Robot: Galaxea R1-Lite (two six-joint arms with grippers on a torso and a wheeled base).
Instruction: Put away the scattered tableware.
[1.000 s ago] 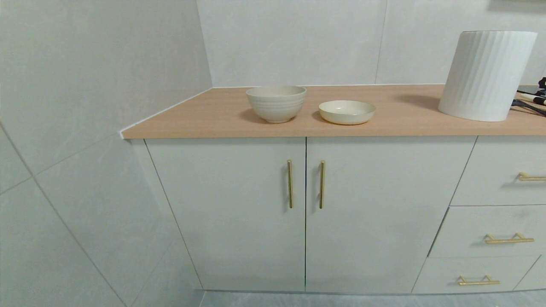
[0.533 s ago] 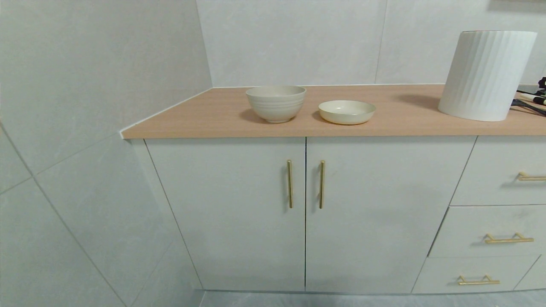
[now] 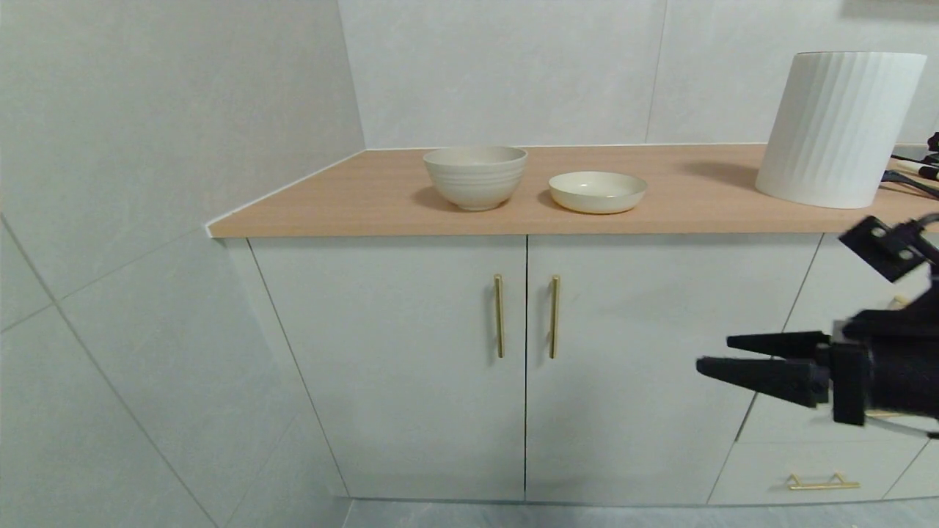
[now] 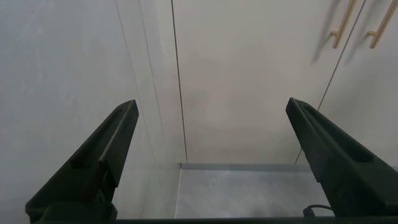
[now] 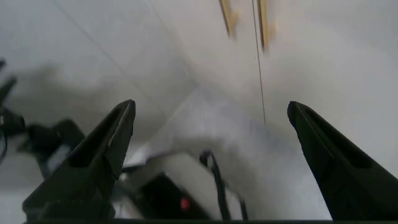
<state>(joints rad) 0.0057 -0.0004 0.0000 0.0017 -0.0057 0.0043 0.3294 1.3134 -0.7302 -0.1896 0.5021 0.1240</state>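
A ribbed cream bowl and a shallow cream dish stand side by side on the wooden countertop, above a pair of closed cabinet doors with gold handles. My right gripper hangs in front of the right door, below counter height, fingers pointing left. In the right wrist view this gripper is open and holds nothing. My left gripper is open too, low down facing the cabinet front near the floor, with the gold handles off to one side.
A tall white ribbed container stands at the counter's right end, with dark utensils behind it. Drawers with gold pulls lie right of the doors. A tiled wall closes off the left side.
My right gripper has come into the head view from the right, in front of the cabinet. The bowl and the dish have not moved.
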